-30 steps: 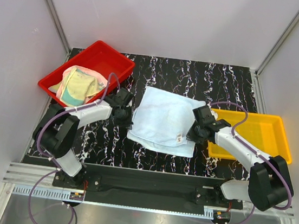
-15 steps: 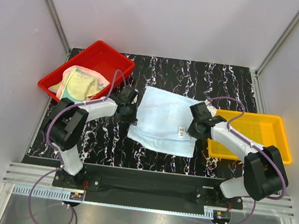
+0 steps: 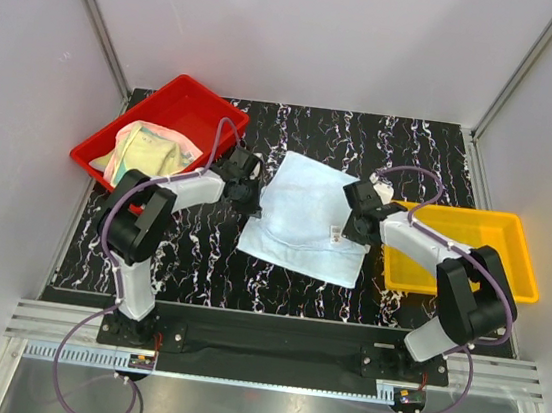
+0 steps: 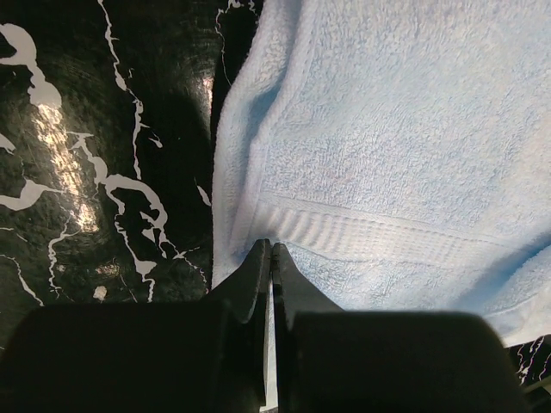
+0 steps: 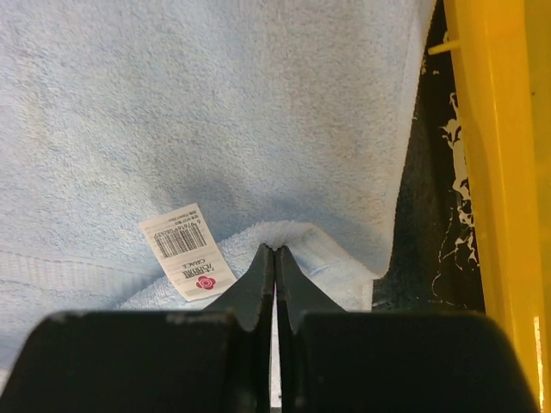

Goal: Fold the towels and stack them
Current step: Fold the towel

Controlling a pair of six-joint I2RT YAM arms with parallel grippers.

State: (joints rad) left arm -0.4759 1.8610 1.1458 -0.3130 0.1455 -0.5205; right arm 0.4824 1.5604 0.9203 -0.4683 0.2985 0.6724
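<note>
A pale blue towel [image 3: 304, 220] lies on the black marbled table [image 3: 189, 256] between the arms, the near edge of its upper layer drawn toward the back. My left gripper [image 3: 248, 200] is shut on the towel's left edge [image 4: 258, 232]. My right gripper [image 3: 351, 224] is shut on its right edge [image 5: 288, 234], beside a white barcode tag [image 5: 185, 250]. The tag also shows in the top view [image 3: 335, 233]. More towels, yellow-green and pink [image 3: 146, 155], lie bunched in the red tray [image 3: 183, 99].
The red tray stands at the back left, close to my left arm. A yellow tray [image 3: 471, 256] stands at the right, its rim [image 5: 482, 129] close beside my right gripper. White walls enclose the table.
Both grippers have moved away from me, each carrying an edge of the pale blue towel toward the back.
</note>
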